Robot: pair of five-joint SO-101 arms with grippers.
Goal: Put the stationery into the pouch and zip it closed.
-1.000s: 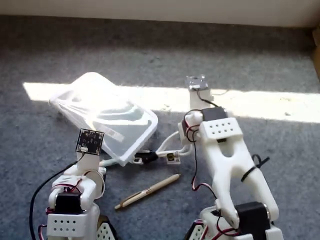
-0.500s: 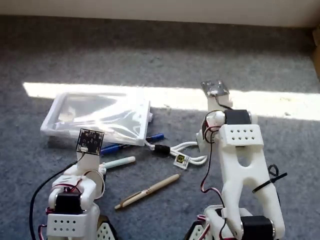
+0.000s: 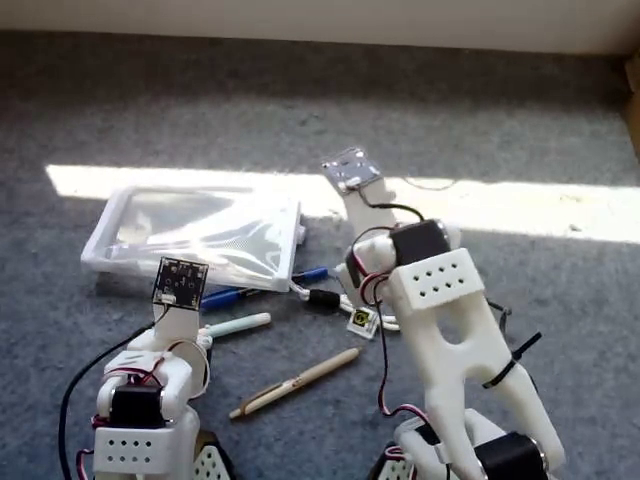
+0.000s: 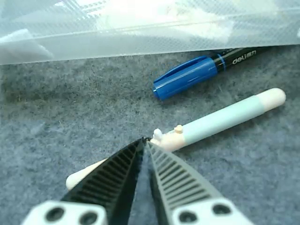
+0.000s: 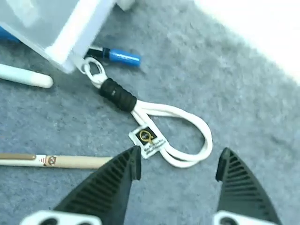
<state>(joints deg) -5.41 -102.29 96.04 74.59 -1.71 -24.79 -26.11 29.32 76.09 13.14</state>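
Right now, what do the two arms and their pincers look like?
The left arm and right arm are white plastic shells with rows of small holes, black motors, and red and black wires. The left pincer and right pincer are black, ridged wedges on white bases.

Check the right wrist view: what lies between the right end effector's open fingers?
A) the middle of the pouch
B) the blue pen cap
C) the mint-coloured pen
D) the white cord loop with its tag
D: the white cord loop with its tag lies right in the gap of the right end effector, whose fingers stand wide apart above it.
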